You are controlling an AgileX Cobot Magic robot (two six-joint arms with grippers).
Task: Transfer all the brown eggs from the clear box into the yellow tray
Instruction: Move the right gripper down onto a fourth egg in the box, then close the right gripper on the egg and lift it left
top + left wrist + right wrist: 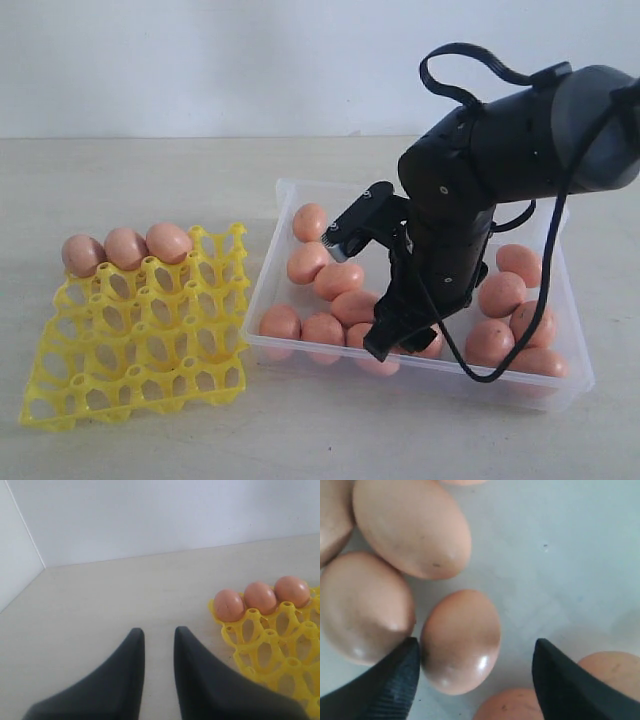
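The jaws of the right gripper (476,647) stand wide apart, lowered into the clear box (330,362) and straddling one of the brown eggs (461,641); one fingertip (395,680) is touching or just beside its shell, the other is well apart from it, and nothing is gripped. The jaws of the left gripper (158,631) stand only a narrow gap apart and empty, over the table (100,595) near the yellow tray (270,655); three more brown eggs (125,248) sit side by side in the tray's row farthest from the exterior camera; the rest lie loose in the box, clustered on either side of the arm.
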